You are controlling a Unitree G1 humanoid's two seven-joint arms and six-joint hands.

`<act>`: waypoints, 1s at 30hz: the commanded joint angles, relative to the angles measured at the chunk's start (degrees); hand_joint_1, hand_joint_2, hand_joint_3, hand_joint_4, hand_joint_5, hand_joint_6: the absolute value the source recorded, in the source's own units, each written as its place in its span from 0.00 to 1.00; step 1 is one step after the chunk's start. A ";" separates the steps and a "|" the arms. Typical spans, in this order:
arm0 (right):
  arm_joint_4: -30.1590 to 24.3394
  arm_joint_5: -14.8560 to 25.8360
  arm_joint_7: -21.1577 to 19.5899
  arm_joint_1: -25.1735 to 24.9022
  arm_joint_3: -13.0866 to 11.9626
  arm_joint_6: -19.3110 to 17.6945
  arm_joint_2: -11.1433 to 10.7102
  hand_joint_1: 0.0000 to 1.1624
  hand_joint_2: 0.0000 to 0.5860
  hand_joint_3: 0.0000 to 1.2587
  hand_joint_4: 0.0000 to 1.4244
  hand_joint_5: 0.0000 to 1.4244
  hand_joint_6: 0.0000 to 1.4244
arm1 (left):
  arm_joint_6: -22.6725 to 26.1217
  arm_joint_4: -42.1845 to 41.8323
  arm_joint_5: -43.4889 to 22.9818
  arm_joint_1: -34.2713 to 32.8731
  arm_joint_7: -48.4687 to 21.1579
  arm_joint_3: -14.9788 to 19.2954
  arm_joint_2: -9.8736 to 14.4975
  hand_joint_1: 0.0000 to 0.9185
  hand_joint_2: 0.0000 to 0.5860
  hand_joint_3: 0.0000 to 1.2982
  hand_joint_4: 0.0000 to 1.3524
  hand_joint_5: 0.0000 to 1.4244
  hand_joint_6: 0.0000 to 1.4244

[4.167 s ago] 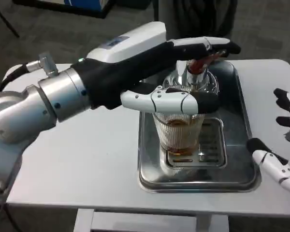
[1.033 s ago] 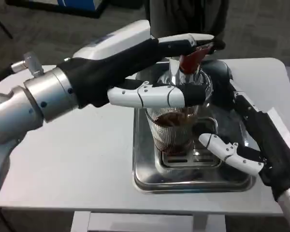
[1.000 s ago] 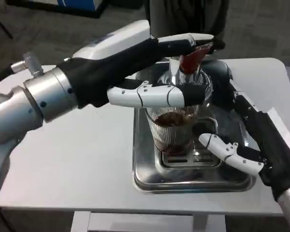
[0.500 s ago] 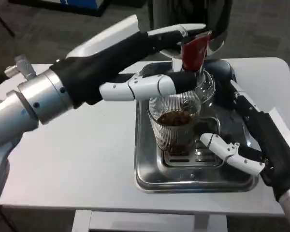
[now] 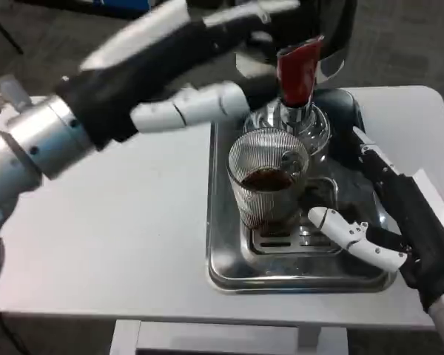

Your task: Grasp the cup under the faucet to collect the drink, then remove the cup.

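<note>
even bright light, motion-blurred left hand (image 5: 200, 66), glare on steel tray (image 5: 229, 270)

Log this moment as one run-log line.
left hand: open, raised beside red faucet handle | right hand: open beside ribbed cup, not clearly gripping | cup: holds dark drink, on drip tray

Head view, single camera: mounted high on the robot, angled steeply down, close over the white surface (image 5: 118, 244).
</note>
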 commanded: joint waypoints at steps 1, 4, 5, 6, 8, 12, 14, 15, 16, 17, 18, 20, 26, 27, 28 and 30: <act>-1.44 0.59 -0.42 0.61 0.21 0.07 0.39 0.47 0.47 0.07 0.05 0.09 0.10 | 0.40 -2.21 -1.79 -0.21 1.18 2.15 0.00 0.00 0.18 0.12 0.11 0.18 0.18; -1.50 0.59 -0.40 0.75 0.27 0.09 0.41 0.47 0.47 0.07 0.05 0.09 0.10 | 0.69 -3.16 -2.36 0.00 1.45 2.76 0.27 0.00 0.18 0.13 0.12 0.19 0.18; -1.54 0.59 -0.39 0.81 0.29 0.09 0.42 0.47 0.47 0.07 0.05 0.09 0.10 | 0.89 -3.82 -2.69 0.13 1.60 3.24 0.40 0.00 0.18 0.13 0.13 0.19 0.19; -1.60 0.58 -0.40 0.86 0.30 0.09 0.43 0.47 0.47 0.07 0.05 0.09 0.10 | 1.16 -4.48 -3.06 0.26 1.66 3.71 0.47 0.00 0.18 0.13 0.13 0.19 0.19; -1.70 0.53 -0.45 0.96 0.32 0.06 0.45 0.47 0.47 0.07 0.05 0.09 0.10 | 1.55 -5.10 -3.33 0.39 1.58 4.14 0.40 0.00 0.18 0.14 0.13 0.20 0.20; -2.10 0.64 -0.44 1.15 0.27 0.06 0.49 0.47 0.47 0.07 0.05 0.09 0.10 | 2.75 -10.37 -5.34 4.04 1.95 8.16 1.71 0.00 0.18 0.15 0.15 0.21 0.21; -2.28 0.73 -0.36 1.20 0.27 0.08 0.48 0.47 0.47 0.07 0.05 0.09 0.10 | 3.51 -12.93 -5.87 6.13 2.29 10.08 2.17 0.00 0.18 0.16 0.16 0.22 0.21; -2.34 0.75 -0.33 1.22 0.28 0.08 0.48 0.47 0.47 0.07 0.05 0.09 0.10 | 3.94 -14.36 -5.99 7.65 2.24 11.20 2.61 0.00 0.18 0.16 0.16 0.23 0.22; -2.40 0.76 -0.32 1.23 0.31 0.11 0.50 0.47 0.47 0.07 0.05 0.09 0.10 | 4.27 -15.37 -6.09 8.71 2.25 11.91 2.97 0.00 0.18 0.17 0.17 0.23 0.22; -2.46 0.78 -0.31 1.25 0.34 0.14 0.52 0.47 0.47 0.07 0.05 0.09 0.10 | 4.35 -16.45 -6.11 10.17 2.28 12.86 3.36 0.00 0.18 0.17 0.17 0.23 0.22; -2.50 0.80 -0.30 1.26 0.37 0.17 0.53 0.47 0.47 0.07 0.05 0.09 0.10 | 4.59 -17.48 -6.37 11.96 2.43 14.00 3.51 0.00 0.18 0.17 0.17 0.23 0.23; -2.56 0.87 -0.34 1.30 0.40 0.15 0.57 0.47 0.47 0.07 0.05 0.09 0.10 | 5.00 -18.84 -7.00 14.48 2.90 15.58 3.37 0.00 0.18 0.17 0.17 0.23 0.23; -2.66 1.01 -0.39 1.45 0.39 0.10 0.54 0.47 0.47 0.07 0.05 0.09 0.10 | 3.76 -22.02 -6.00 22.43 3.38 20.36 4.00 0.00 0.18 0.18 0.18 0.24 0.24; -2.67 1.03 -0.37 1.46 0.39 0.09 0.53 0.47 0.47 0.07 0.05 0.09 0.10 | 3.36 -22.59 -5.49 24.07 3.40 21.19 4.05 0.00 0.18 0.18 0.18 0.24 0.24; -2.68 1.05 -0.36 1.46 0.39 0.10 0.51 0.47 0.47 0.07 0.05 0.09 0.11 | 2.93 -23.18 -5.13 25.91 3.71 22.10 3.83 0.00 0.18 0.18 0.18 0.24 0.24; -2.77 1.08 -0.37 1.52 0.38 0.11 0.50 0.47 0.47 0.07 0.05 0.09 0.12 | 2.53 -23.88 -4.88 28.16 4.22 23.09 3.65 0.00 0.18 0.18 0.18 0.24 0.24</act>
